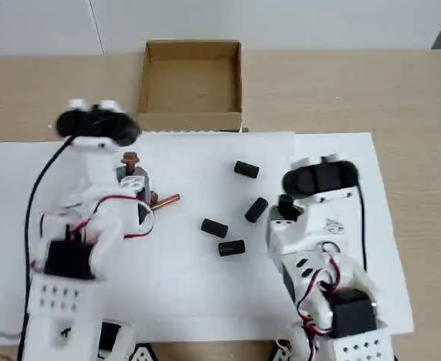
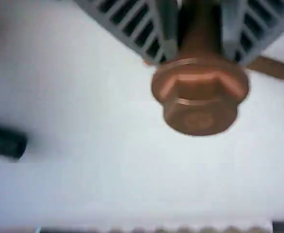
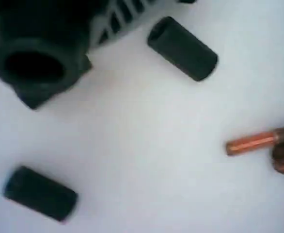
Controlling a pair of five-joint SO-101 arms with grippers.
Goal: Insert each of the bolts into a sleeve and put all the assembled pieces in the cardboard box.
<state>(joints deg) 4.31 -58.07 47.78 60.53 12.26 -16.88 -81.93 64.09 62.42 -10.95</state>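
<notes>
Clamping a copper bolt [image 2: 200, 97] by its shank, the jaws of the left gripper [image 1: 132, 174] leave the flanged hex head sticking out past the fingertips. The head points toward the cardboard box [image 1: 190, 120] and stops short of the box's near wall, off the corner on the left arm's side. The box stands open-topped on the bench [image 1: 401, 90], its near wall at the far edge of the white sheet [image 1: 205, 293] that carries the loose parts. A second bolt [image 1: 165, 200] lies flat on the sheet, farther from the box than the held one and just beside the left gripper; whether it touches the gripper cannot be told. The right gripper [image 1: 285, 207] sits well away from the box, out beyond the corner on the right arm's side. Its jaws are closed on a black sleeve [image 3: 33, 68] whose open bore faces the wrist camera. Four more sleeves lie loose on the sheet. The nearest sleeve [image 1: 246, 170] rests a little out from the box's right-arm corner. The second sleeve [image 1: 256, 210] lies farther from the box, just beside the right gripper. The third sleeve [image 1: 214, 228] and the fourth sleeve [image 1: 231, 247] lie farthest from the box, close together but apart.
</notes>
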